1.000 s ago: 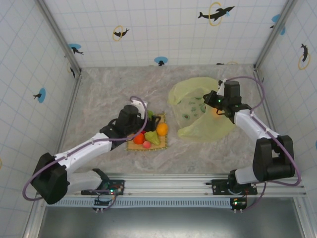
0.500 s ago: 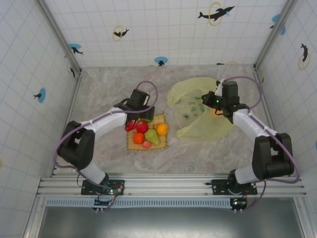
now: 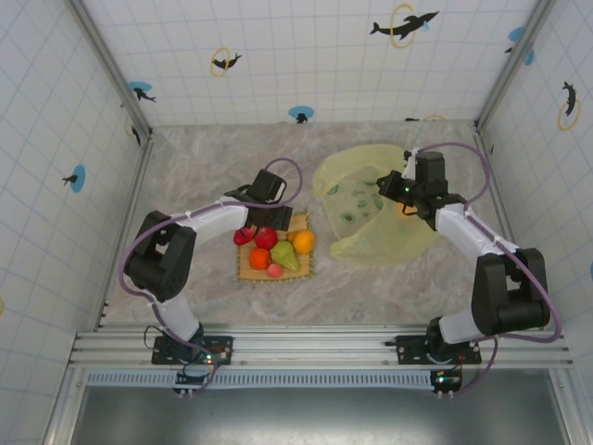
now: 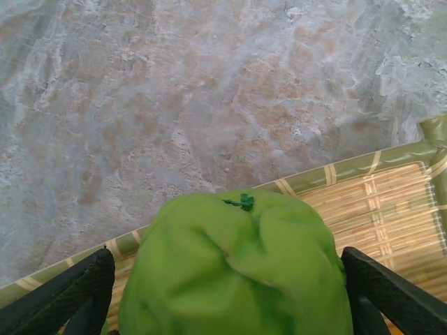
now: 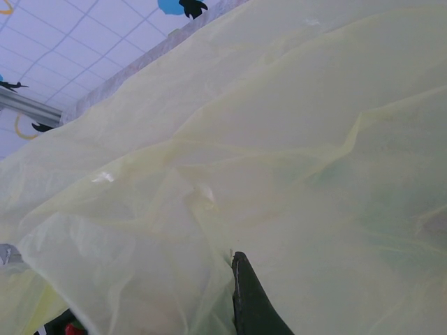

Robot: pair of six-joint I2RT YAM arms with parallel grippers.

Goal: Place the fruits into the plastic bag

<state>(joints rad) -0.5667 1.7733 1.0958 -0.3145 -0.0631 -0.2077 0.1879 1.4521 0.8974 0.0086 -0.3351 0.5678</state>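
Note:
The tan woven mat (image 3: 306,269) carries a strawberry (image 3: 244,236), a red apple (image 3: 266,237), two oranges (image 3: 259,258) (image 3: 302,241), a green pear (image 3: 287,257) and a small pink fruit (image 3: 274,270). My left gripper (image 3: 271,215) sits at the mat's far edge, open around a soft green apple (image 4: 237,272) that bulges between both fingers (image 4: 77,293). The yellow-green plastic bag (image 3: 371,218) lies to the right. My right gripper (image 3: 396,190) holds its film up; one dark finger (image 5: 251,303) pokes out under the bag (image 5: 279,139). Another orange (image 3: 405,209) shows through the bag.
The marble table (image 3: 195,176) is walled by tiled panels on the left, far and right sides. The right arm's links (image 3: 482,236) run along the bag's right side. The left arm's elbow (image 3: 162,264) stands left of the mat.
The left gripper has come down at the mat's far edge, and the left arm has swung its elbow in toward the mat. The right arm and the bag have hardly moved.

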